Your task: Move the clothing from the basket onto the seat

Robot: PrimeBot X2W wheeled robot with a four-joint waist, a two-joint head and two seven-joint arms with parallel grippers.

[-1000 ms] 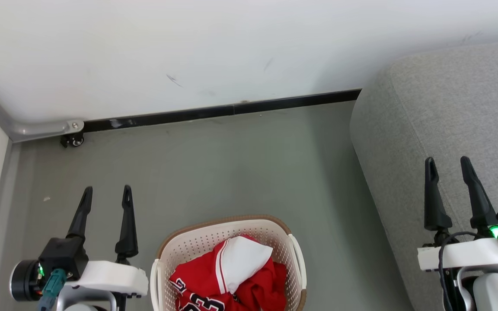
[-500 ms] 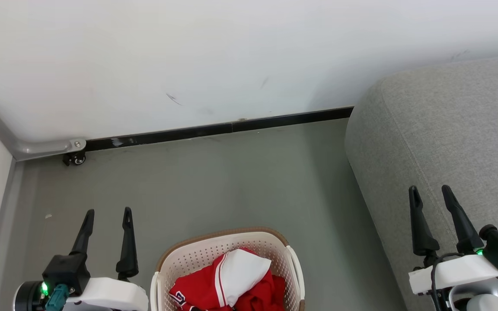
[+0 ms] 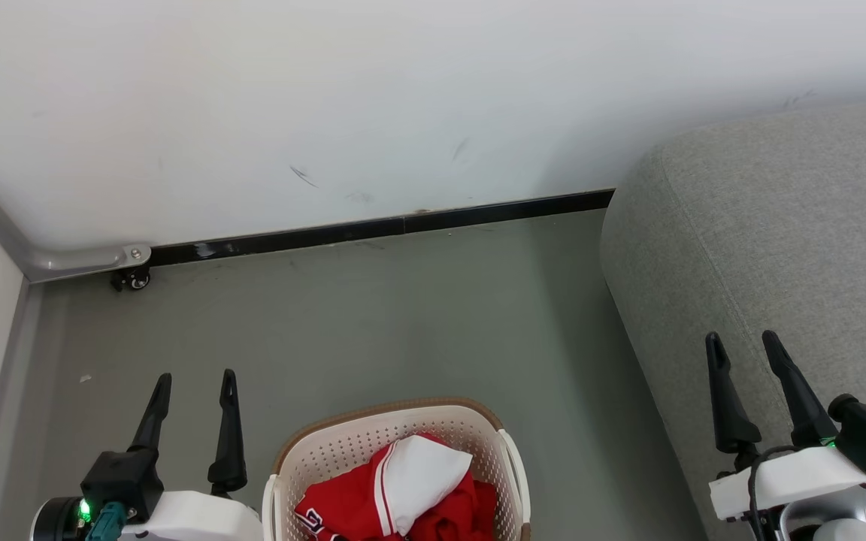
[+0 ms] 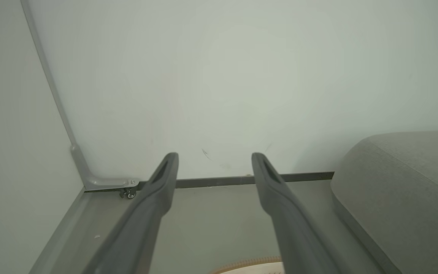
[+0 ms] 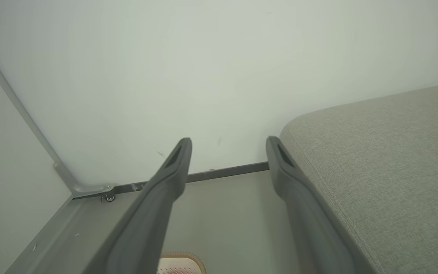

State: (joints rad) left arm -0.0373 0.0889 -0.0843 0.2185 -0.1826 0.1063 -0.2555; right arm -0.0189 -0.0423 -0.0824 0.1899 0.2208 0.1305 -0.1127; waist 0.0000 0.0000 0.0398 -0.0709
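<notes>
The cream basket (image 3: pixel 328 447) with its brown rim stands on the floor at the bottom centre of the head view, cut off by the frame edge. Red and white clothing (image 3: pixel 410 485) is bunched inside it, a white panel on top. The grey seat (image 3: pixel 771 248) fills the right side. My left gripper (image 3: pixel 198 378) is open, left of the basket and apart from it. My right gripper (image 3: pixel 743 338) is open over the seat's front edge. In the left wrist view a sliver of the basket rim (image 4: pixel 249 262) shows below my open left gripper (image 4: pixel 215 156). My right gripper (image 5: pixel 229 140) stands open over the seat (image 5: pixel 386 160).
A white wall (image 3: pixel 373 105) with a black skirting strip (image 3: pixel 403 222) closes the far side. A grey metal rail (image 3: pixel 49 259) with a small caster (image 3: pixel 132 279) sits at the left corner. Grey-green floor (image 3: pixel 403 323) lies open between basket and wall.
The head camera has tilted up, so basket, floor and both grippers sit lower in the picture. Both grippers stay open and the clothing lies as before.
</notes>
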